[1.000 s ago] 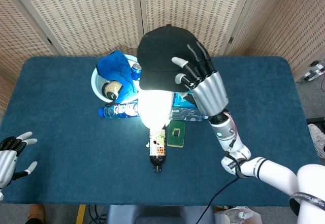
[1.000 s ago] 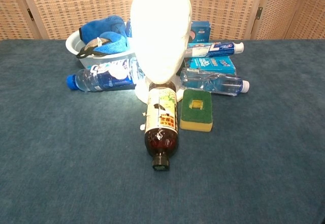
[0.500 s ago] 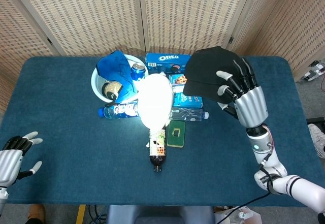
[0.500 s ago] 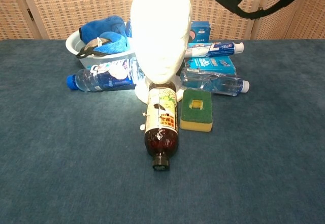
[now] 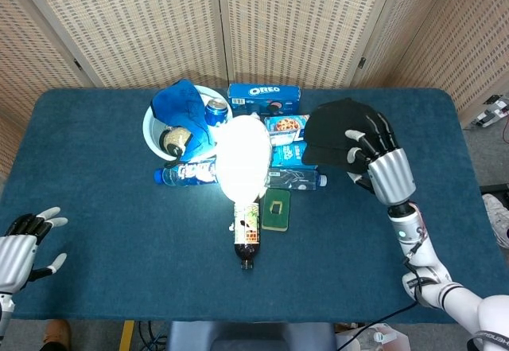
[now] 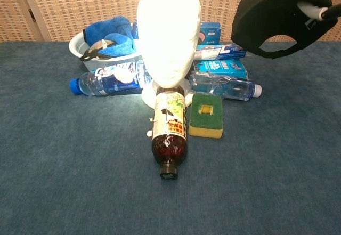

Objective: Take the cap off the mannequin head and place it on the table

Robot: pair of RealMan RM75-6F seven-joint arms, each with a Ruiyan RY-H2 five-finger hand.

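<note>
While its fingers grip the black cap (image 5: 334,130), the right robot hand (image 5: 380,165) hangs above the table (image 5: 95,176).

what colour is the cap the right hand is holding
Black; the cap shows best in the chest view.

Cap (image 6: 277,19): matt black cloth. Mannequin head (image 6: 168,35): smooth, glossy white plastic. Table (image 5: 103,208): covered in napped blue cloth, faintly rough. Brown bottle (image 6: 169,134): glossy, with a paper label. Sponge (image 6: 206,115): rough green top on yellow foam. Right hand (image 5: 380,168): silvery metal-look shell, black fingers. Screen (image 5: 143,17) at 12 o'clock: woven.
</note>
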